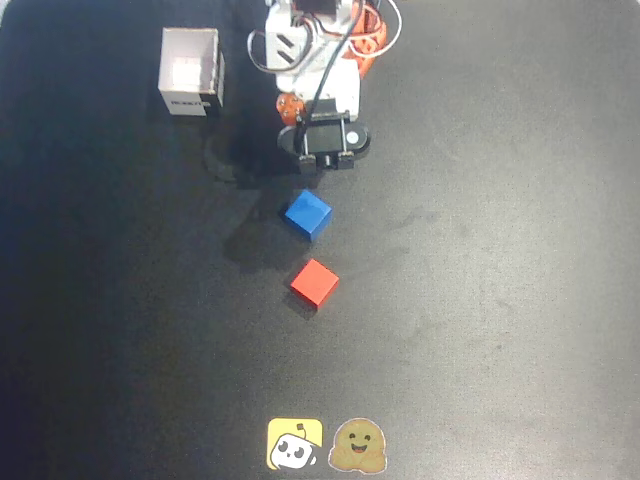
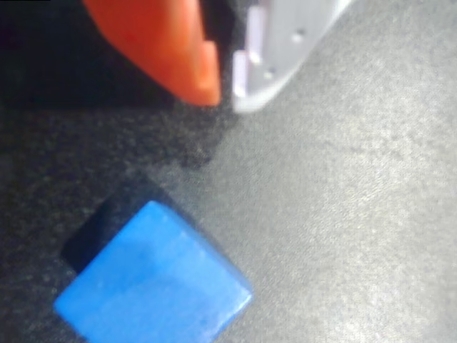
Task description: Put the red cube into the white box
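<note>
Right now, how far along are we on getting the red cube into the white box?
Nothing is done: the red cube sits on the mat, apart from the white box. The gripper, nearly shut and holding nothing, hovers by the blue cube. Left: reach past it, grasp the red cube, carry, drop.

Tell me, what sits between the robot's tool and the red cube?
In the overhead view, the blue cube lies on the dark mat between the tool and the red cube, apart from both.
</note>
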Robot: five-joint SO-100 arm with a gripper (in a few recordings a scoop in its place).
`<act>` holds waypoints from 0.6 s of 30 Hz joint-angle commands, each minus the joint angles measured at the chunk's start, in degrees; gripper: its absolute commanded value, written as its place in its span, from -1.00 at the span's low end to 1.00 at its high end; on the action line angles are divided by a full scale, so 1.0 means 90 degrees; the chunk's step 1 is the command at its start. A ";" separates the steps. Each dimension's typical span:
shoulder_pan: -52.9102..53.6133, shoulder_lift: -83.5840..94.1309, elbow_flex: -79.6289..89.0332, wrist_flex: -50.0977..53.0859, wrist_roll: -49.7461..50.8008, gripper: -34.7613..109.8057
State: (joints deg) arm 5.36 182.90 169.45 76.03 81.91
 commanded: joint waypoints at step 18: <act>0.0039 0.0020 -0.0020 0.0010 -0.0010 -0.51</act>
State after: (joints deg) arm 5.36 182.90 169.45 76.03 81.91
